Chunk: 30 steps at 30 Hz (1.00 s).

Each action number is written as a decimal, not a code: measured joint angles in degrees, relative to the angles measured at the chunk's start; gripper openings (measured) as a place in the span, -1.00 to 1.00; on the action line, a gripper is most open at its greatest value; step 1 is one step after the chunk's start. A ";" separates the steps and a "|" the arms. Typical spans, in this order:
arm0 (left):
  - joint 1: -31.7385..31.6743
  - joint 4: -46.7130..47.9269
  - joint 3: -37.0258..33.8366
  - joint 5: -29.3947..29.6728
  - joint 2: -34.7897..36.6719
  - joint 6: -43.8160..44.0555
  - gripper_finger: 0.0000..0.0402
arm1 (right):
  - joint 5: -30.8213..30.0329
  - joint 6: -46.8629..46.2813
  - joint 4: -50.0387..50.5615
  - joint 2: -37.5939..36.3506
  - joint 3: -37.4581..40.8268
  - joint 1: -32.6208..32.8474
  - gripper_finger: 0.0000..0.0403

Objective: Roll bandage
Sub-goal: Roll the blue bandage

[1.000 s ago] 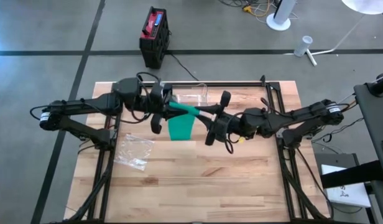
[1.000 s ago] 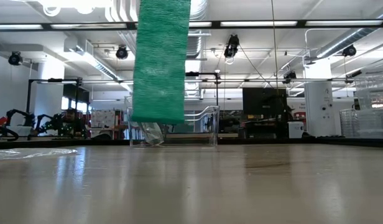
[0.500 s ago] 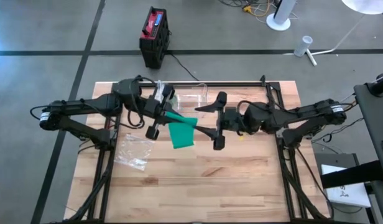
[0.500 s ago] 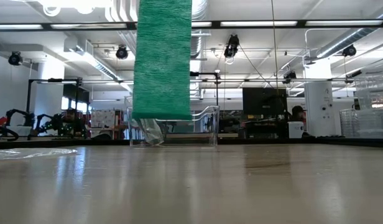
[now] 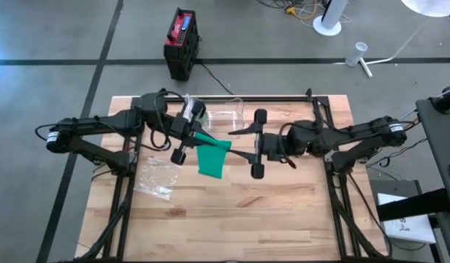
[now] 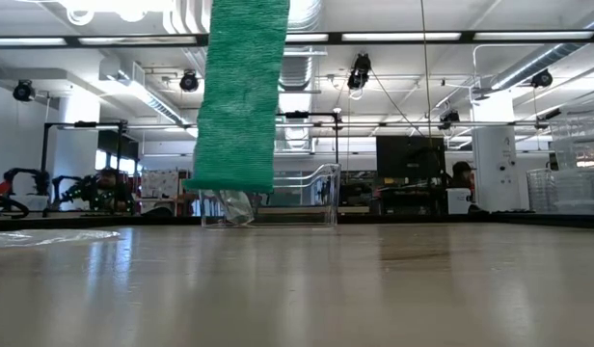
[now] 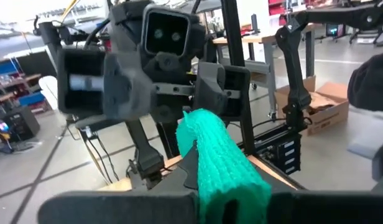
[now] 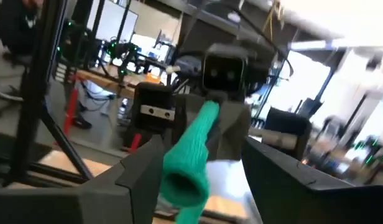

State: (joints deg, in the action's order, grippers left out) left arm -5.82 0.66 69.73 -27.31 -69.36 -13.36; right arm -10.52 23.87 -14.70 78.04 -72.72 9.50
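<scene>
Two grippers meet above the middle of the desk [image 5: 283, 212]. The left gripper [image 5: 187, 130] has its jaws clamped on the rolled end of the green bandage [image 5: 212, 155], whose loose tail hangs down clear of the wood. The right gripper [image 5: 256, 145] faces it with jaws spread wide, the roll seemingly lying between them untouched. A clear plastic bag [image 5: 157, 177] lies nearby.
</scene>
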 joint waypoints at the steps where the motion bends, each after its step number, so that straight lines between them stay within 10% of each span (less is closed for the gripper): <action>1: 0.00 0.04 0.00 0.00 0.00 0.51 -0.95 | 0.02 1.49 -0.21 0.06 -0.15 0.00 0.02; 11: 0.00 1.06 -0.02 3.07 -0.03 0.59 -0.94 | -0.15 1.93 1.28 3.32 -1.38 -0.27 0.03; 21: 0.00 0.98 0.00 4.27 0.85 0.63 -0.94 | -2.55 2.37 8.54 3.43 -1.91 0.12 -0.38; 30: 0.00 3.52 0.02 5.07 2.10 0.83 -0.94 | -14.70 12.49 8.87 1.97 -2.76 3.85 -0.56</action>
State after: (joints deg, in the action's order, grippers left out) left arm -5.82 4.19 69.76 -22.24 -67.26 -12.53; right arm -25.22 36.36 -5.83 80.01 -75.48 13.35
